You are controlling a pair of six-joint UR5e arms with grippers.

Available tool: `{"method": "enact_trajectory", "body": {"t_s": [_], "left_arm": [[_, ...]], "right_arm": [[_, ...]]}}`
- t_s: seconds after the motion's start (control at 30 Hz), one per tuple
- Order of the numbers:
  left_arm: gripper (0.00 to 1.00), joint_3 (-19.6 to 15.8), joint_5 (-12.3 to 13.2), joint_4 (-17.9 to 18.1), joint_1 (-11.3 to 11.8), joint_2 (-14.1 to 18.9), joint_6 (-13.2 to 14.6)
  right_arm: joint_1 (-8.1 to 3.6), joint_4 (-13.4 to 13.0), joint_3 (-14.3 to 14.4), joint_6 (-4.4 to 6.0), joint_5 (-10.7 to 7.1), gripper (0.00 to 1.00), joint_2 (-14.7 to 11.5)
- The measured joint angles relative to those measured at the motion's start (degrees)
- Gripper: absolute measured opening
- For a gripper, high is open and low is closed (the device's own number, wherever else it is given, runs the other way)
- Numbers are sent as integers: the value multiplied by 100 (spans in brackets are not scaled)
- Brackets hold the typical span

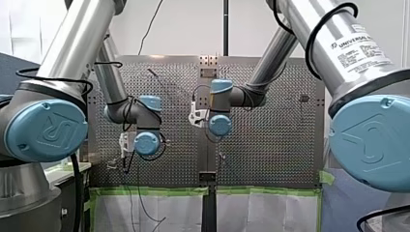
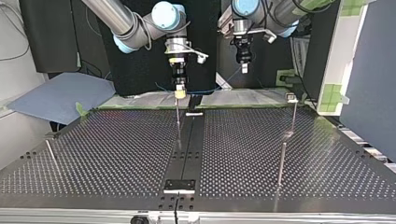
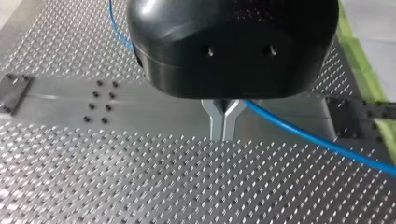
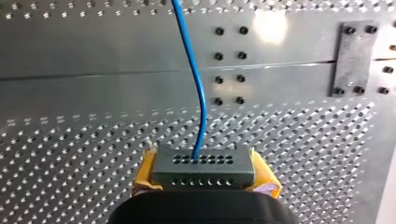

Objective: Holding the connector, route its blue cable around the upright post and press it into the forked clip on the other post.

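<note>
My right arm [image 2: 112, 14] has got the connector [image 4: 203, 167]. Its jaws are closed in on the grey block from both sides, with the yellow pads [image 4: 145, 173] pressed against its two ends, so that's a solid hold. The blue cable [image 4: 200, 93] comes out of one of the holes in the block's face. From there it runs ahead of the jaws over the perforated counter [image 2: 116, 154] with a soft bend in it.

In the top view that arm comes in at the left, and the connector hangs up by the counter's far edge, close to the middle strip. A thin upright post [image 2: 178, 122] shows just below it in that view.

My left arm [image 2: 275, 11] comes in at the top view's right, with its jaws hanging clear above the far edge. In its wrist view the metal fingers [image 3: 217, 123] meet at the tips, leaving only a little V-shaped gap higher up. The cable runs in a curve behind the black body and comes out right beside those fingers. Honestly I can't tell if it's pinched there or just passing by.

Two more posts stand at the top view's right, a nearer post [image 2: 281, 161] and a farther post [image 2: 294, 114]. Each has a small fitting on top, too small to say which is the forked clip.
</note>
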Motion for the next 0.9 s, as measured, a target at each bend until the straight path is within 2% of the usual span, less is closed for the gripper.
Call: {"method": "enact_trajectory", "body": {"t_s": [0.2,0.43,0.63,0.9], "left_arm": [[0,135,25,-322,319,321,-36],[0,416,-9,-671,644,668,-154],[0,708,-103,-1019,738,1016,-290],[0,1081,-224,-1426,769,1426,-450]], "right_arm": [[-51,205,-198,9,-96,0,-217],[-83,591,-427,10,-430,0,-603],[-62,922,-701,-13,-609,0,-891],[-74,1338,-998,-19,-698,0,-955]]}}
